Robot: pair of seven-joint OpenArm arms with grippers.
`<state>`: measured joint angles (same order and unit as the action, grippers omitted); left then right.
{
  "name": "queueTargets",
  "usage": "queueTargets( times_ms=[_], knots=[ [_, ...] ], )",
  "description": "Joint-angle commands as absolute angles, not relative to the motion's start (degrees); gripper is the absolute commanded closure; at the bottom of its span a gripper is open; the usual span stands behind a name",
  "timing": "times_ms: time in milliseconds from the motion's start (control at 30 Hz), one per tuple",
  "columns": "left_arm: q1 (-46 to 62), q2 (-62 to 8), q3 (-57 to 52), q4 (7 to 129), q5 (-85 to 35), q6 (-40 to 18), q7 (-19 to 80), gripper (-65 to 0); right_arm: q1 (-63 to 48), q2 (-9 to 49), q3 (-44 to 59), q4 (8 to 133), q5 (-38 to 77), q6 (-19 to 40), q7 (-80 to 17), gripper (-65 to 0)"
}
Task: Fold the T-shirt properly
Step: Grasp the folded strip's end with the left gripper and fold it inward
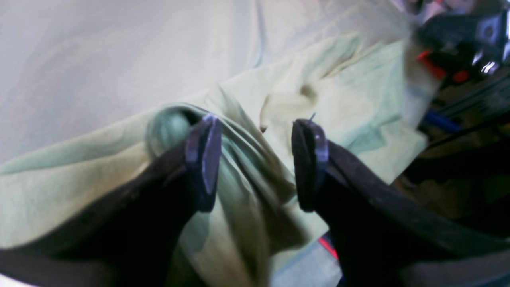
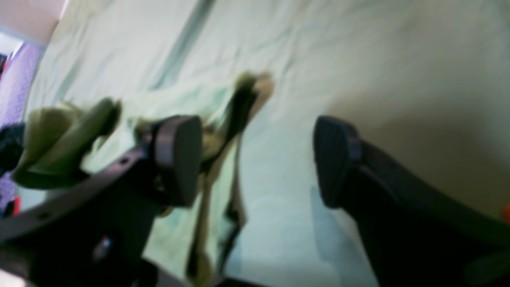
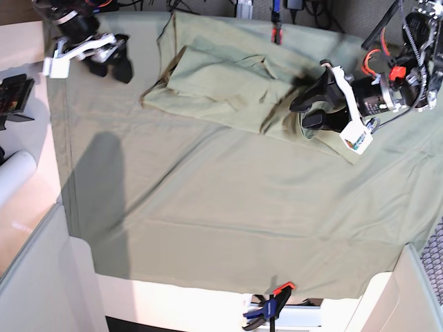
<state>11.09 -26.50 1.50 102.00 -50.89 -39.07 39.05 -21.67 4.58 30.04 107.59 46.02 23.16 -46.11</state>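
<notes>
The T-shirt point(image 3: 228, 86) lies bunched near the bench's far edge. The left gripper point(image 1: 257, 159) is spread apart over its folds, holding nothing. The right gripper point(image 2: 257, 159) is wide apart too.

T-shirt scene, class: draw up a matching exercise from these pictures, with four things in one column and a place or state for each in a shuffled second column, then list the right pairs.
Column one:
1. T-shirt
2. left gripper
3. right gripper
4. clamp

Column two:
A. at the near edge of the table cloth, orange-tipped
B. open, raised off to the side, away from the garment
C. lying rumpled at the far side of the cloth
D. open, right over one end of the garment, folds between its fingers

Pairs: 1-C, 2-D, 3-B, 4-A
</notes>
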Motion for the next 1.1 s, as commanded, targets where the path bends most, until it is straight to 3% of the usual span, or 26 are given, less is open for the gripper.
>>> queueTargets(
  times_ms=[0,367,700,1067],
  knots=[
    [10.48,-27.14,1.17,103.28,-52.58,-40.00,37.98,-32.1,-21.87,4.16,28.95,108.25,47.33,24.03,-44.84,-43.6],
    [10.50,-27.18,1.15,107.90,-52.49,-40.00,41.01,-32.0,-21.93,-2.42,21.15,105.38,44.31,24.01,-43.20,-43.6],
    [10.50,-27.18,1.15,109.12,-52.49,-40.00,41.04,-32.0,-21.93,-2.55,25.56,104.81,41.56,22.92,-42.19,-43.6],
    [10.50,-27.16,1.15,109.12,-52.51,-40.00,41.19,-32.0,-21.50,-3.09,22.96,100.31,41.76,22.68,-41.17,-43.6]
  ],
)
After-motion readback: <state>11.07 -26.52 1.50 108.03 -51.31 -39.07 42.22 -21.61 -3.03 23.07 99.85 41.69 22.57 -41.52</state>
